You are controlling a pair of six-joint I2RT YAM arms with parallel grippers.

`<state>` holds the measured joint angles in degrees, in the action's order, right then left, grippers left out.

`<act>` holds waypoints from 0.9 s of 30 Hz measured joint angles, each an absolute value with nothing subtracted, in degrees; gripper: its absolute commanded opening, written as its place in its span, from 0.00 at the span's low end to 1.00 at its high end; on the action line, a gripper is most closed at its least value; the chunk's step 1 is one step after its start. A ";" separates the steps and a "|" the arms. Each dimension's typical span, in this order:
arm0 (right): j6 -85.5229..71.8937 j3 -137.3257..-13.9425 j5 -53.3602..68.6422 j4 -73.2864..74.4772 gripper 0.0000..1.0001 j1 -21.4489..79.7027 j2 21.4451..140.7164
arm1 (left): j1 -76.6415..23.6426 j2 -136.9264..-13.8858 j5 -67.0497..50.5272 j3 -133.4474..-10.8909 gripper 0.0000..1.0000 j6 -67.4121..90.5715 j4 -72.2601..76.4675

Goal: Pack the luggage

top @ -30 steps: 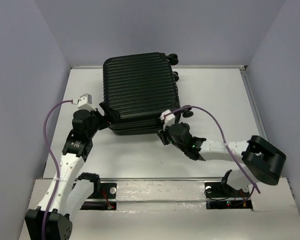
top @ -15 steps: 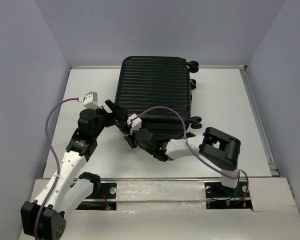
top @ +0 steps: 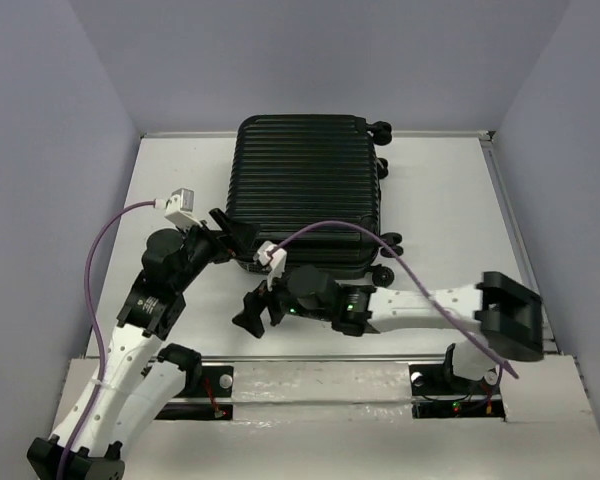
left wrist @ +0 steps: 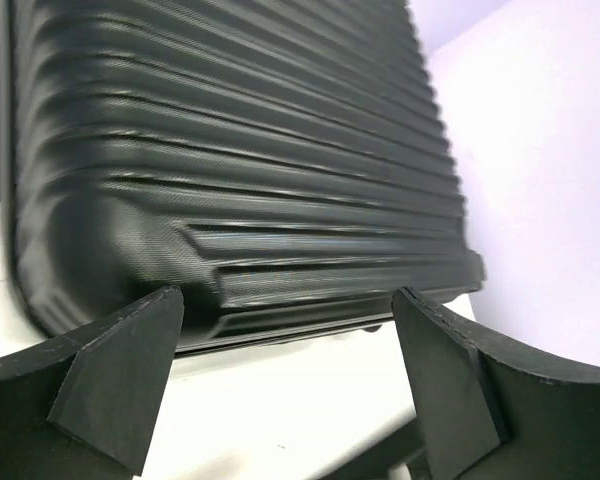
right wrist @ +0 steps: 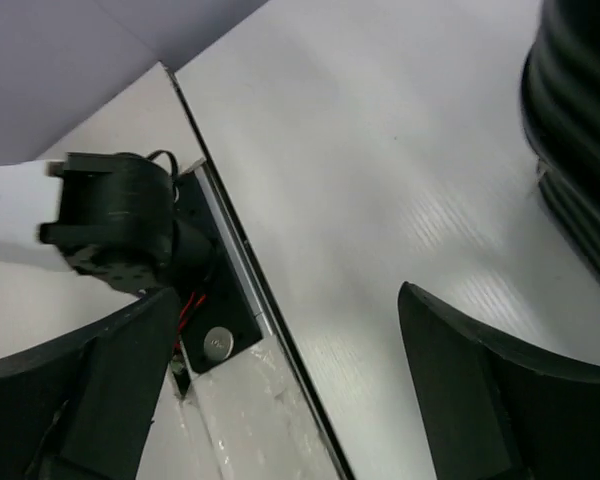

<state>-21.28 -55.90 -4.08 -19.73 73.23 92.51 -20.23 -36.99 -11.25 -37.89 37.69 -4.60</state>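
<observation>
A large black hard-shell suitcase with a ribbed shell and rounded corners lies flat and closed on the white surface, towards the far middle. Its small black wheels stick out along its right side.

The left gripper sits right at the suitcase's near-left corner. From the left wrist camera its jaws are spread wide, with the ribbed corner filling the gap ahead of them and nothing clamped. I cannot tell whether either finger touches the shell.

The right gripper is near the suitcase's near edge but turned away from it, pointing left and towards the near side. It is released as well: its wrist camera shows both fingers wide apart over bare surface, with only a sliver of the suitcase at the right edge. A purple cable arches from that wrist across the suitcase's near end.
</observation>
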 measured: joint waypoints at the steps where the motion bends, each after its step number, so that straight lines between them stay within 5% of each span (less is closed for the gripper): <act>1: -21.45 -56.05 -4.25 -15.25 0.99 73.54 88.01 | -20.14 -36.99 -10.85 -37.91 0.98 37.50 -4.93; 6: -21.87 -56.18 -5.37 -1.50 1.00 66.30 70.65 | -19.99 -38.20 -6.09 -40.62 0.99 34.87 -9.06; 11: -21.63 -57.80 -7.09 6.39 1.00 42.92 65.49 | -16.27 -43.11 -2.31 -48.25 0.99 31.18 -10.46; 18: -22.55 -68.86 -2.52 10.70 1.00 17.65 79.13 | -7.18 -52.86 -6.00 -50.22 0.99 29.41 -7.49; 27: -24.95 -79.85 19.73 9.58 0.99 15.38 96.73 | -8.69 -59.35 -14.41 -43.83 0.99 31.55 -1.85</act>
